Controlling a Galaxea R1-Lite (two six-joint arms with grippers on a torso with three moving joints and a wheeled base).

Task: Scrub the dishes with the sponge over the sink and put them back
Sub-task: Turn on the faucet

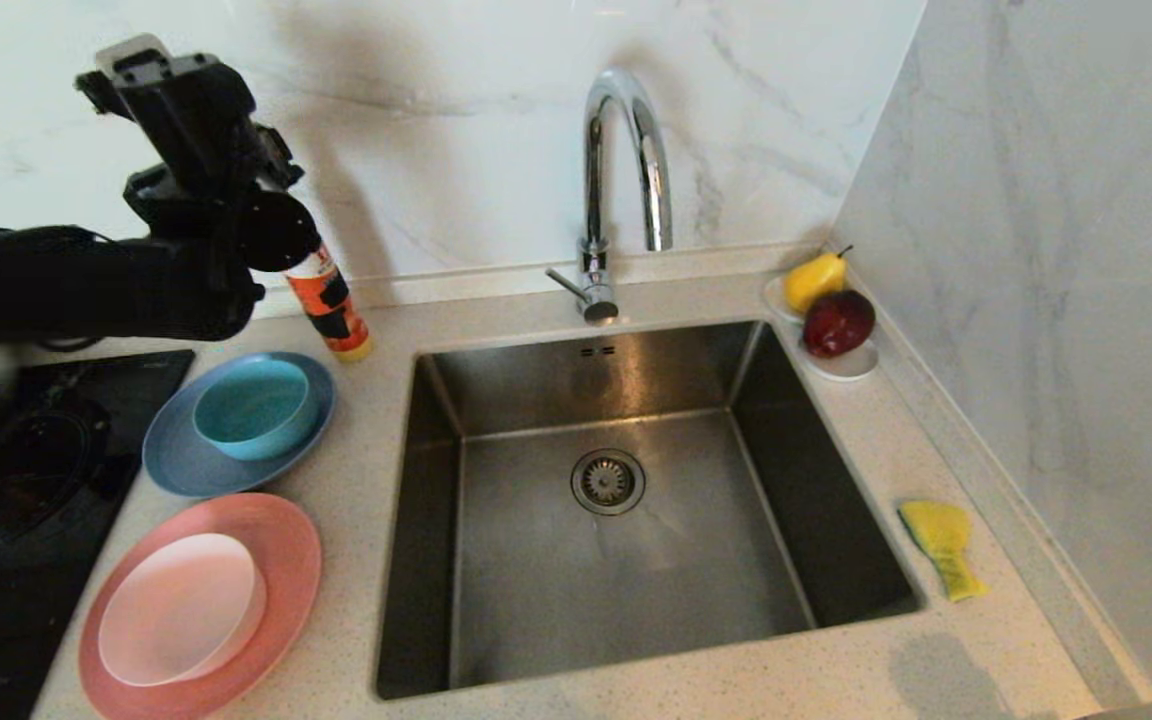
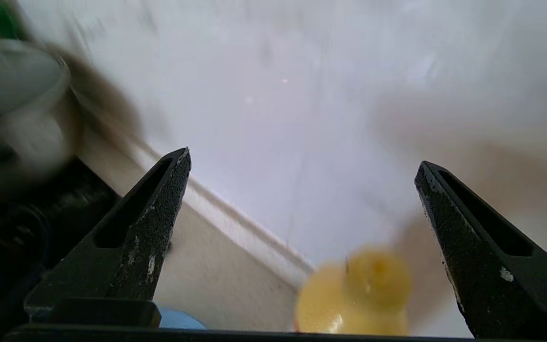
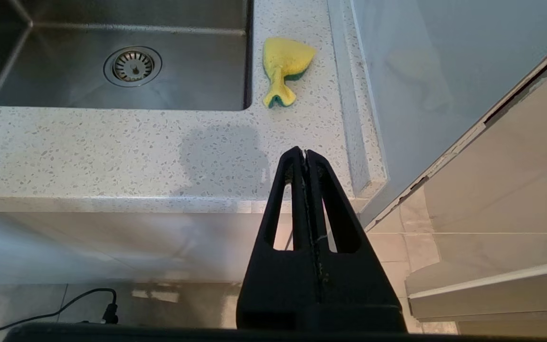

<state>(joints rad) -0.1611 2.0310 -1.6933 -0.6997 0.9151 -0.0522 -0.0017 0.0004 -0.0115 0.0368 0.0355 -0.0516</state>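
The teal bowl (image 1: 254, 408) sits in the grey-blue plate (image 1: 171, 462) left of the sink (image 1: 536, 590). Nearer me, the pale pink-white bowl (image 1: 181, 608) rests in the salmon-pink plate (image 1: 291, 560). The yellow sponge (image 1: 942, 545) lies crumpled on the counter right of the sink, and the right wrist view shows this sponge (image 3: 284, 64) too. My left arm (image 1: 186, 170) is raised above the back left counter; its gripper (image 2: 302, 159) is open and empty, facing the wall. My right gripper (image 3: 306, 152) is shut and empty, low before the counter's front right corner.
An orange bottle (image 1: 331, 305) with a yellow cap (image 2: 363, 294) stands just under the left gripper. A chrome faucet (image 1: 621, 170) rises behind the sink. A white dish (image 1: 841, 365) with a pear and an apple sits back right. A black hob (image 1: 36, 450) lies far left.
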